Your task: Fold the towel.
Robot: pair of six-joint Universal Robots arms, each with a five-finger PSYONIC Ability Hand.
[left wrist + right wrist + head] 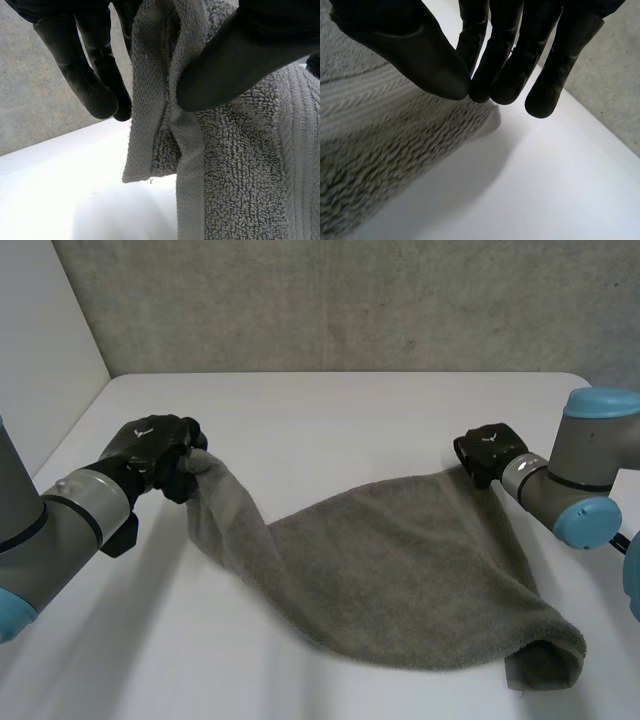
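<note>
A grey towel (pixel 400 570) lies spread over the middle and right of the white table (pixel 350 410). My left hand (pixel 150 450) is shut on its left corner and holds it up off the table, so the cloth hangs down in a fold. In the left wrist view the thumb (pixel 225 65) presses the towel's hemmed edge (pixel 190 150) against the palm. My right hand (pixel 487 450) is at the towel's far right corner. In the right wrist view its thumb (pixel 435 55) and fingertips (pixel 505 85) are closed together beside the very tip of that corner (pixel 380 145).
The towel's near right end (pixel 545 660) is doubled over close to the table's front edge. A grey wall stands behind the table and a white panel at the left. Bare table (pixel 545 190) lies beyond the right hand.
</note>
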